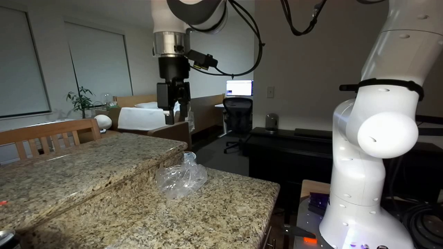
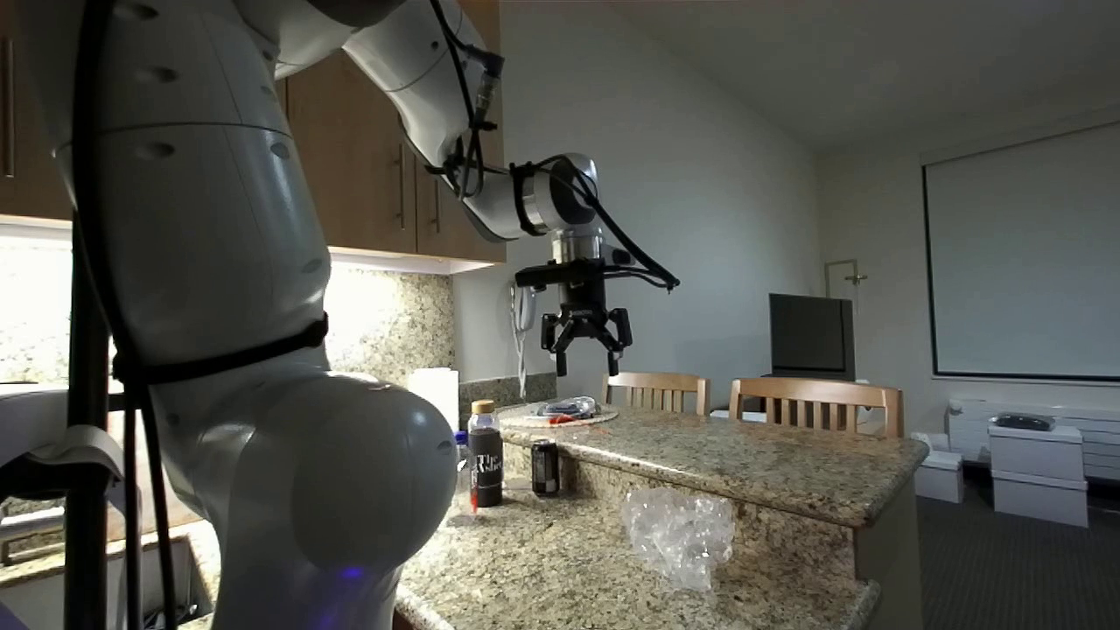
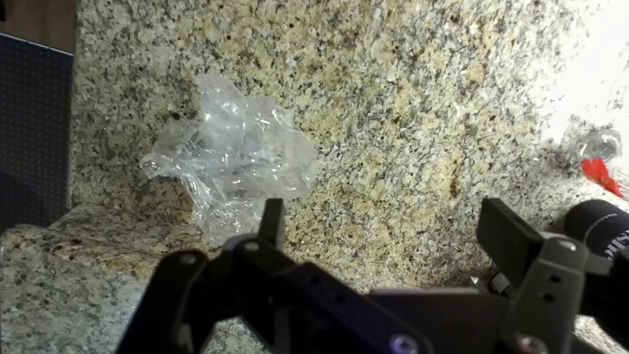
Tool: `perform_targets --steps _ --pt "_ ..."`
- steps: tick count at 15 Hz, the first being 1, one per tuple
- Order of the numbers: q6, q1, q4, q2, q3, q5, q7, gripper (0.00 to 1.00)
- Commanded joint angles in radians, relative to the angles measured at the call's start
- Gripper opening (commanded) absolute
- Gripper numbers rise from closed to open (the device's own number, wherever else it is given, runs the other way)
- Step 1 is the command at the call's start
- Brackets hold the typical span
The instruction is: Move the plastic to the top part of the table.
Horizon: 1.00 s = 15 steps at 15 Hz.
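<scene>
The plastic is a crumpled clear sheet lying on the lower granite counter near the step. It shows in both exterior views (image 1: 181, 180) (image 2: 681, 535) and at left of the wrist view (image 3: 236, 152). The raised granite top (image 1: 104, 162) (image 2: 744, 448) runs along the step behind it; its edge shows at lower left of the wrist view (image 3: 64, 295). My gripper (image 1: 177, 116) (image 2: 587, 363) (image 3: 381, 216) points down, open and empty, well above the counter. In the wrist view the plastic lies left of the space between the fingers, and the left fingertip overlaps its edge.
A dark bottle (image 2: 486, 451) (image 3: 599, 223) and a black can (image 2: 544, 468) (image 1: 8, 239) stand on the lower counter by the step. A round mat (image 2: 604, 416) with items lies on the raised top. Wooden chairs (image 2: 805, 402) (image 1: 52, 138) stand behind it.
</scene>
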<state>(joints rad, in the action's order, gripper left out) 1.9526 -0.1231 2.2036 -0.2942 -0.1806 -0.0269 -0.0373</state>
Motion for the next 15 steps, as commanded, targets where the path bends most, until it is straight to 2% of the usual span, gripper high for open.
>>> perform_targets --steps 1,5,9,13,15 --pt "0.042 0.012 0.045 -0.023 0.036 0.017 0.011 1.0" --pt "0.138 0.035 0.124 -0.032 0.097 0.022 0.063 1.0" --pt "0.263 0.078 0.205 -0.015 0.145 0.091 0.09 1.0" --pt "0.414 0.109 0.27 0.027 0.188 0.144 0.135 1.0" --pt "0.492 0.126 0.326 -0.009 0.225 0.143 0.186 1.0"
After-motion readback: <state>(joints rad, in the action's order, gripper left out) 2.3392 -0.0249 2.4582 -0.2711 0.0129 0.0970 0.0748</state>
